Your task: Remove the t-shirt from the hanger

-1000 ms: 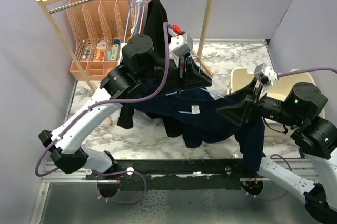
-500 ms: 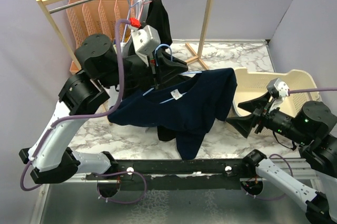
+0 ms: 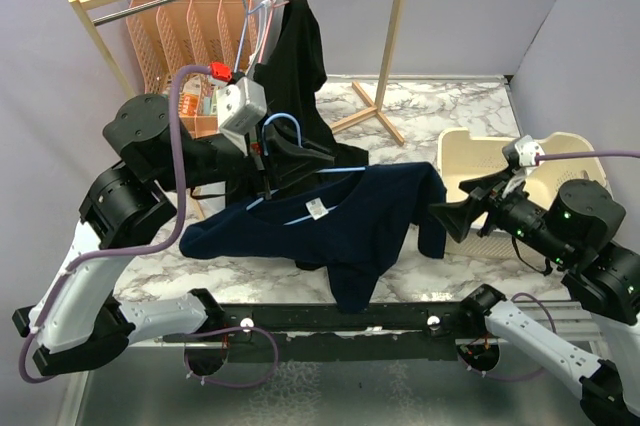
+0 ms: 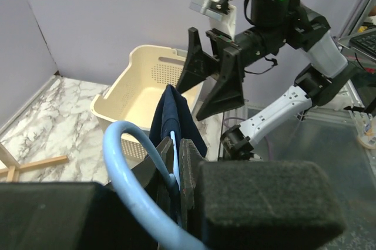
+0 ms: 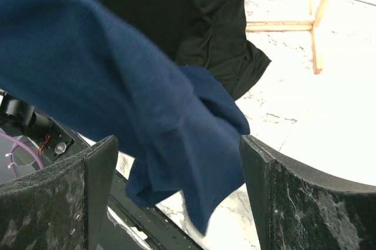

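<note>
So the navy t-shirt (image 3: pixel 340 221) is stretched roughly 8-to-2 o'clock, its light-blue hanger (image 3: pixel 285 126) clamped by the left gripper (image 3: pixel 290 156); the right gripper (image 3: pixel 461 208) is held wide open at the 2 o'clock end.

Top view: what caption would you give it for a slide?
Left fingers hold a blue hanger carrying a navy t-shirt; open right fingers face its sleeve.

light bright, even | shadows soft | tabletop (image 5: pixel 305 109) overexposed in right wrist view | left wrist foreground blurred
</note>
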### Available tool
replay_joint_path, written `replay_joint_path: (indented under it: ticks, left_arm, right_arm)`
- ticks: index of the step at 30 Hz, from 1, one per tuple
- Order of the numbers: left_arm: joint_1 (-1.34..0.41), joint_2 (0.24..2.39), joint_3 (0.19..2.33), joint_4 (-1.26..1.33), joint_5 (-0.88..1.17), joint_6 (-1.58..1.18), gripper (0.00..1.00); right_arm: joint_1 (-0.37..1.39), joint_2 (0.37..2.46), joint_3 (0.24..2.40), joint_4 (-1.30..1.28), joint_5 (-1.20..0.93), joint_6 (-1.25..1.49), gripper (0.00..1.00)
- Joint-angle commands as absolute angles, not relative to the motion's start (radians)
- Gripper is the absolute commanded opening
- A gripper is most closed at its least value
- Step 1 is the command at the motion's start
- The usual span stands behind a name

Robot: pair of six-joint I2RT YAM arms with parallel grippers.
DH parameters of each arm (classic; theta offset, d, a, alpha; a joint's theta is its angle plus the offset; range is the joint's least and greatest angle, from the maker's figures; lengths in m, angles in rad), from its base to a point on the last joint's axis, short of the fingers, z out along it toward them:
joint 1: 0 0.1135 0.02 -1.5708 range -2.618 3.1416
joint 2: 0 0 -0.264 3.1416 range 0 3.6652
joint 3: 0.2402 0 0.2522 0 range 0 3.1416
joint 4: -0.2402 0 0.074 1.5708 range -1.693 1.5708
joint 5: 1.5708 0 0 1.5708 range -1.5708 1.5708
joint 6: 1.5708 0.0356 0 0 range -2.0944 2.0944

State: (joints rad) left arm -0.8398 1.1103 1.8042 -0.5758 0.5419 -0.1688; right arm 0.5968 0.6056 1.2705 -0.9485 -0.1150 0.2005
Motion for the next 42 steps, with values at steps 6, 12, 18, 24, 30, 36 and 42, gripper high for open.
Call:
replay_joint_path:
  ticks: [6, 12, 18, 24, 30, 36, 42]
  left_arm:
    - [-0.839, 1.04, 1.763, -0.502, 0.605, -0.239, 0.0]
    - [-0.841, 1.012, 1.717, -0.495, 0.597, -0.237, 0.0]
    - [-0.839, 0.981, 1.669, -0.5, 0.571, -0.23, 0.0]
    - [-0.839, 0.938, 1.664, -0.532, 0.525, -0.225, 0.0]
    - [-0.84, 0.894, 1.668, -0.59, 0.446, -0.202, 0.0]
    - [-0.84, 0.836, 1.672, -0.653, 0.416, -0.205, 0.0]
    - [-0.84, 0.782, 1.656, -0.629, 0.388, -0.221, 0.0]
  right_arm:
    - [0.604, 0.699, 1.204, -0.755, -0.22, 0.154, 0.7]
    - [0.604, 0.738, 1.186, -0.704, -0.269, 0.164, 0.3]
    - [0.604, 0.749, 1.189, -0.685, -0.262, 0.172, 0.01]
    - [0.605, 0.742, 1.201, -0.755, 0.13, 0.261, 0.01]
    - [0.604, 0.704, 1.206, -0.832, 0.502, 0.378, 0.01]
    - [0.604, 0.68, 1.205, -0.885, 0.642, 0.405, 0.01]
    - [0.604, 0.709, 1.175, -0.861, 0.506, 0.382, 0.01]
